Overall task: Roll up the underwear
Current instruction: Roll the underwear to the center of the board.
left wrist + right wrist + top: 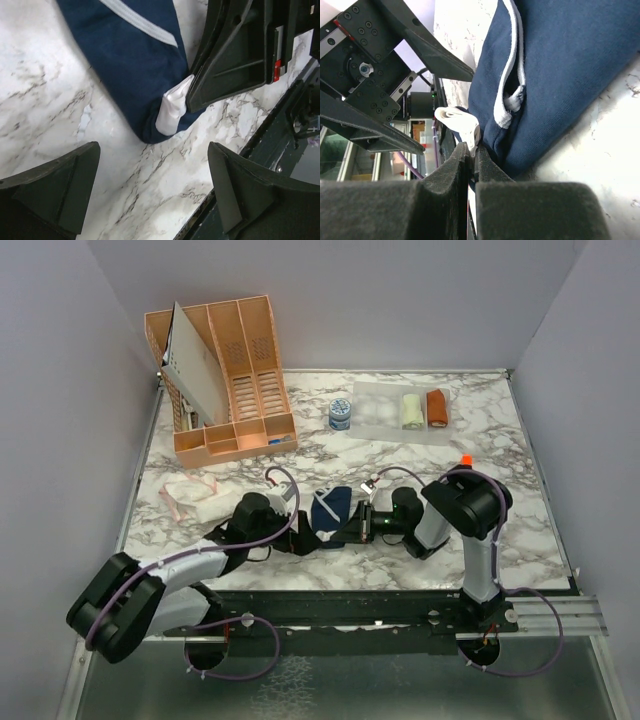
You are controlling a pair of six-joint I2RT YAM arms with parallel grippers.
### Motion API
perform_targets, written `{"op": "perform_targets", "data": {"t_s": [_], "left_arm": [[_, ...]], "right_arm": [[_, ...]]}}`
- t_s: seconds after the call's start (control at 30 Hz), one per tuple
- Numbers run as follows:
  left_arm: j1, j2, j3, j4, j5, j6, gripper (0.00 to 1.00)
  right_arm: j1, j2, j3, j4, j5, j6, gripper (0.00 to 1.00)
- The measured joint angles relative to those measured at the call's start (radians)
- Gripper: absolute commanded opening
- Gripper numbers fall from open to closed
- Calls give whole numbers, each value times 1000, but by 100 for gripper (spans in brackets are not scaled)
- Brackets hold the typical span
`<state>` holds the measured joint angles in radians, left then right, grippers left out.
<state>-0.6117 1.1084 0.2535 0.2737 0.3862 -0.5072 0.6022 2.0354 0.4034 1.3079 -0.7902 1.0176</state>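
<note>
The navy blue underwear is lying on the marble surface at the centre of the overhead view, gathered into a narrow shape with its white waistband stripe running along it. The right claw is coming in from the right and is clamping shut on the white label at the garment's edge. Its fingers are pressing together, with the folded label sticking out just above them. The left claw is standing wide open and gripping nothing. In its own wrist view its two fingers are sitting at the lower left and lower right of the frame, with bare marble between them and the rounded end of the navy cloth just beyond their tips.

The whitish-pink underwear is lying spread on the surface at the left of the overhead view, well apart from both claws. An orange file organizer is standing at the upper left, with a white board leaning in it. A small blue-and-white jar is sitting near the top centre. To its right, a clear tray is holding a cream cloth roll and a rust-orange cloth roll side by side.
</note>
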Motion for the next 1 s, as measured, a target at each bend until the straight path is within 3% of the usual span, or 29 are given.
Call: {"op": "perform_targets", "data": {"t_s": [0.1, 0.27, 0.4, 0.47, 0.6, 0.73, 0.83, 1.0], "left_arm": [[1, 82, 26, 58, 16, -7, 87], [5, 187, 48, 156, 40, -36, 64], [12, 273, 70, 208, 72, -69, 59], [14, 288, 70, 227, 85, -78, 50], [14, 315, 69, 236, 95, -88, 19], [15, 367, 85, 242, 105, -95, 0], [15, 417, 127, 248, 125, -95, 0], [15, 454, 171, 232, 149, -75, 0]], "right_arm": [[-7, 10, 7, 2, -15, 27, 2], [-15, 20, 13, 5, -33, 54, 3], [-22, 33, 14, 22, -47, 76, 5], [-26, 42, 14, 39, -53, 90, 7], [-28, 51, 3, 72, -58, 101, 22], [-33, 20, -18, 64, -55, 41, 41], [-43, -63, -48, -19, -36, -66, 56], [-47, -253, -67, -182, 37, -312, 60]]}}
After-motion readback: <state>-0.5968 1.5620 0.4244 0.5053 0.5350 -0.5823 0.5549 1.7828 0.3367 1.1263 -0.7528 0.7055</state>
